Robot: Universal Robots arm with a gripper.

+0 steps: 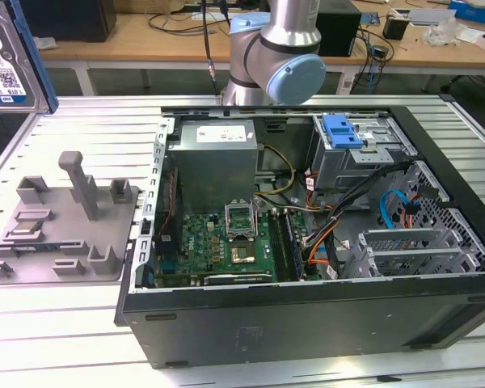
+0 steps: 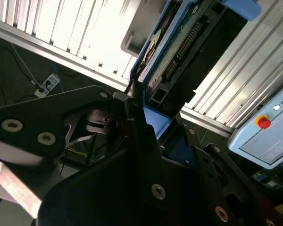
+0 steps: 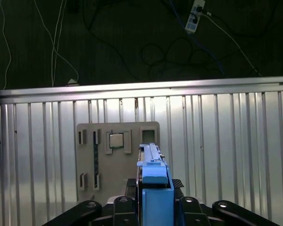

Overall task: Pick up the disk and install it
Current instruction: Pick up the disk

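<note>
Blue plastic rails frame the disk [image 1: 6,65], which in the exterior view hangs high at that view's far left, above the ribbed metal table [image 1: 73,323], with its white-and-blue label turned to the camera. It is well apart from the open computer case [image 1: 307,323].

In both wrist views the gripper [image 3: 154,186] is clenched on the disk. Its black fingers [image 3: 130,186] press on the blue rail from either side, and the disk stands edge-on between them. In the second wrist view the disk [image 2: 167,61] shows a row of connector pins along one end, and a pale handset with a red button [image 2: 263,122] lies off to one side.

In the first wrist view a grey tray [image 3: 118,155] lies flat on the table beneath the held disk, with a small square silver chip [image 3: 116,140] sitting in one of its pockets. In the exterior view this tray lies just beside the case, on the exterior view's left.

Inside the case are a green circuit board [image 1: 226,242], a grey power box [image 1: 214,153] and a metal drive cage [image 1: 364,158] with a bare blue bracket [image 1: 343,129] on top. The arm's grey and pale-blue joint [image 1: 279,69] rises behind the case
</note>
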